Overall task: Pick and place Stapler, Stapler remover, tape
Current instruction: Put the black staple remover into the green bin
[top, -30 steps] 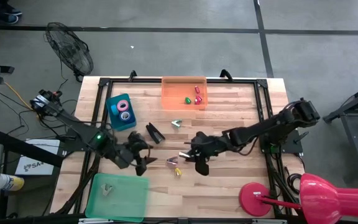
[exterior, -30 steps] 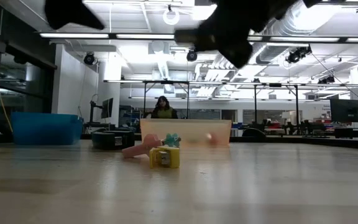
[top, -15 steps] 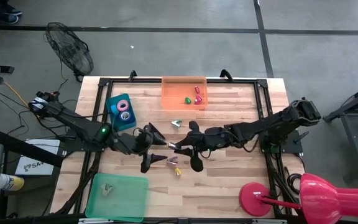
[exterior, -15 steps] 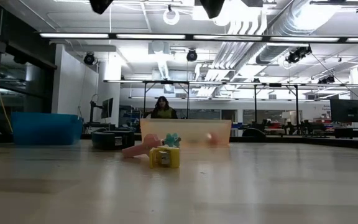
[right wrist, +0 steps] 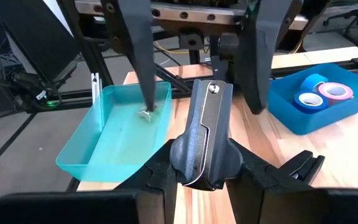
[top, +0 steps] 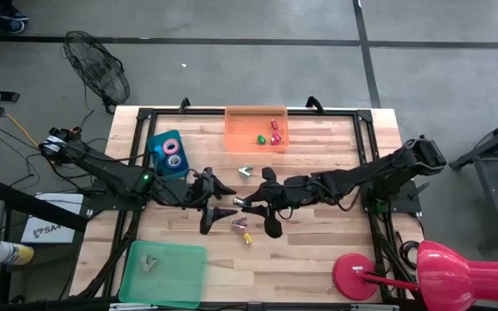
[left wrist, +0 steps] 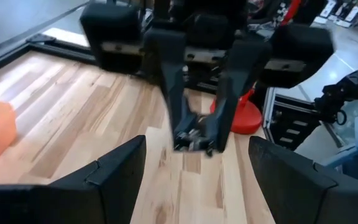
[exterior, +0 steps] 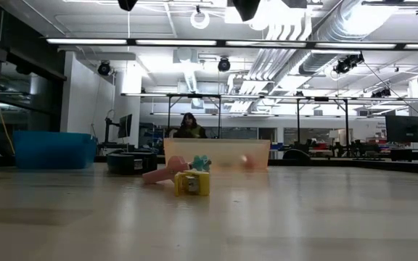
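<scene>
Mid-worktop (top: pixel 318 259), the two end effectors face each other closely, with bare wood toward the near edge. The right end effector (top: pixel 247 206) grips the stapler (right wrist: pixel 207 134) remover; the left end effector (top: pixel 217 200) stands wide open, empty. Small coloured pieces (top: pixel 242 230) lie just beside them. The right wrist view shows tape (right wrist: pixel 319 94) in the blue bin (right wrist: pixel 303 118), plus a teal tray (right wrist: pixel 114 134).

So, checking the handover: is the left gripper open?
Open: the left gripper's fingers stand wide apart, facing the held stapler remover.
</scene>
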Tool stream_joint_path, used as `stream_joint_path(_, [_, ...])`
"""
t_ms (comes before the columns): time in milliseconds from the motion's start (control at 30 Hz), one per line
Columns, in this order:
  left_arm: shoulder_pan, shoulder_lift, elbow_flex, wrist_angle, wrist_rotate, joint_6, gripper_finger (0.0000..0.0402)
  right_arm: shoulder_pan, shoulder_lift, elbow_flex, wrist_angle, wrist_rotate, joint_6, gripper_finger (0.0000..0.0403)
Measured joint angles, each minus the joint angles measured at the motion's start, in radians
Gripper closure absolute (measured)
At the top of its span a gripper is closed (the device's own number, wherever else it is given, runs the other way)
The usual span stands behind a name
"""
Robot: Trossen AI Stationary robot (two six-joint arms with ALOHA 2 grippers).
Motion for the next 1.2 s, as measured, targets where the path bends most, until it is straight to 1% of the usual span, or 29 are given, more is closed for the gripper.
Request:
stream_joint_path(300, [0.000, 0.000, 0.000, 0.007, -0.009, 0.004, 0.0125, -0.009, 0.003, -0.002, 0.012, -0.005, -0.008, 0.0310])
stream_joint_path(500, [0.000, 0.000, 0.000, 0.008, -0.035, 0.003, 0.0125, -0.012, 0.003, -0.002, 0.028, -0.007, -0.022, 0.0310])
stream_joint_path(1000, [0.026, 0.000, 0.000, 0.017, -0.041, -0.005, 0.0125, -0.036, 0.003, -0.002, 0.064, -0.017, -0.025, 0.0310])
stream_joint_path(1200, [0.025, 0.000, 0.000, 0.047, -0.043, 0.003, 0.0130, -0.044, 0.032, -0.003, 0.093, -0.031, -0.024, 0.0310])
